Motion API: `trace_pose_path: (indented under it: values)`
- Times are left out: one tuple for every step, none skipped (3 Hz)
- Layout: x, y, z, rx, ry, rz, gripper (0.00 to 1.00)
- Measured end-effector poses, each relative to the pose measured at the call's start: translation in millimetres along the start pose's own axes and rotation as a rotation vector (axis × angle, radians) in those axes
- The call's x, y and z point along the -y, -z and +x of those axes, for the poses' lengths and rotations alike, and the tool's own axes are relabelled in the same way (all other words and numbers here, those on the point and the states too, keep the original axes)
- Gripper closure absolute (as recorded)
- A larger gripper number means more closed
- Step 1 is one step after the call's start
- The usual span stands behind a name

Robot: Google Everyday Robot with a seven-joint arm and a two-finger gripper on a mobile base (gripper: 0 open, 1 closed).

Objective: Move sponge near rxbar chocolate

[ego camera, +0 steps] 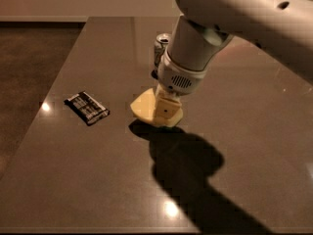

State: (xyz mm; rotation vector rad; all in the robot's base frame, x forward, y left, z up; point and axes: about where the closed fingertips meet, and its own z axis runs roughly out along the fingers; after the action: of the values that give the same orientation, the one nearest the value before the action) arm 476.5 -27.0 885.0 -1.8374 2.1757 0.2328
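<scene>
The gripper was seen down on the sponge, which lay on the counter near but apart from the rxbar chocolate, presumably for carrying across; whether the gripper was closed could not be told.

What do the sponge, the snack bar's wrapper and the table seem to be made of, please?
The sponge looks like soft foam: pale yellow, matte, no glints. The gripper is down on it mid-table. The snack bar wrapper is probably plastic film: dark, with a slight sheen. The table is hard and polished, perhaps stone or laminate: it mirrors lamp spots.
</scene>
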Motion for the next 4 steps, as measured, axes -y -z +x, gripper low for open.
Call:
trace_pose_path:
  values:
    - [1, -1, -21, 0.047, 0.037, -0.031, 1.0]
    - [1, -10, -40, 0.101, 0.066, -0.083, 1.0]
    - [-3, -18, -60, 0.142, 0.097, -0.118, 1.0]
    - [2, -37, -81, 0.155, 0.116, -0.13, 0.74]
